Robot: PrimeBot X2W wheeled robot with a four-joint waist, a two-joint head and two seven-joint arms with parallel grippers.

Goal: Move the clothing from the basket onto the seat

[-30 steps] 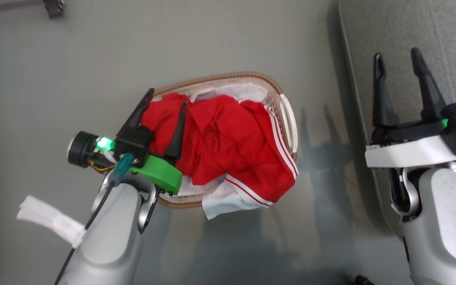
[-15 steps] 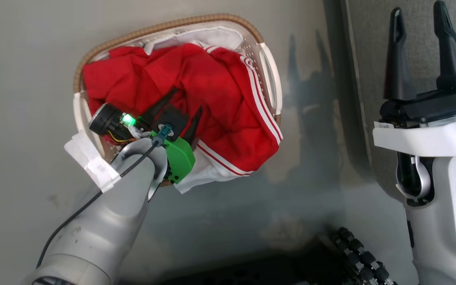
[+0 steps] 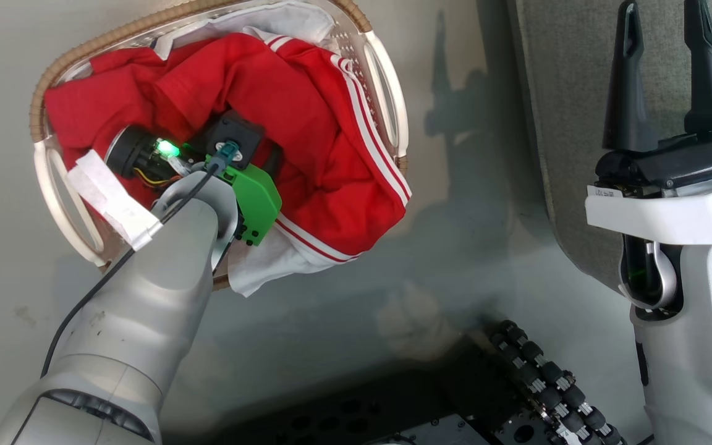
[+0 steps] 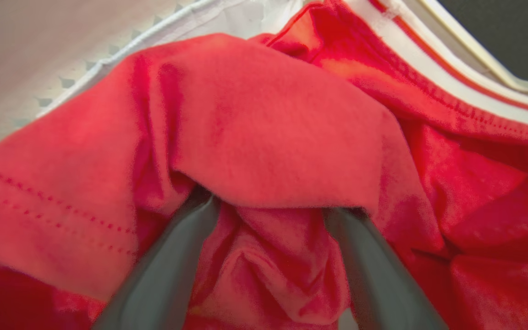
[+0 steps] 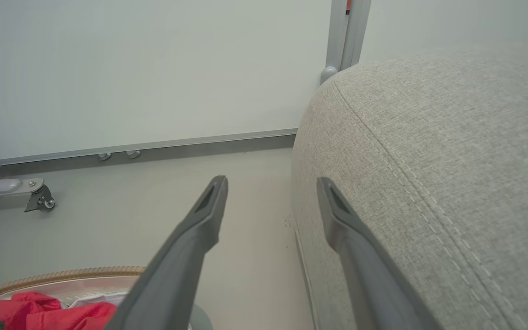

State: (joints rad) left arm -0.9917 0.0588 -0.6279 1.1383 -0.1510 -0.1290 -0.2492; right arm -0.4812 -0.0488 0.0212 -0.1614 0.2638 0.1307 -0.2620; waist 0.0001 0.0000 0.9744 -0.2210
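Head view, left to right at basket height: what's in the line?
basket left loop handle → left gripper, open fingers sunk in the red clothing → basket's right loop handle → bare floor → grey seat edge → right gripper, open, over the seat.

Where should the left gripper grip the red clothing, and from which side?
Likely the raised fold of the bright red, white-striped soft clothing, from above: it bunches up between the left gripper's open fingers, clear of the cream perforated plastic basket's wall.
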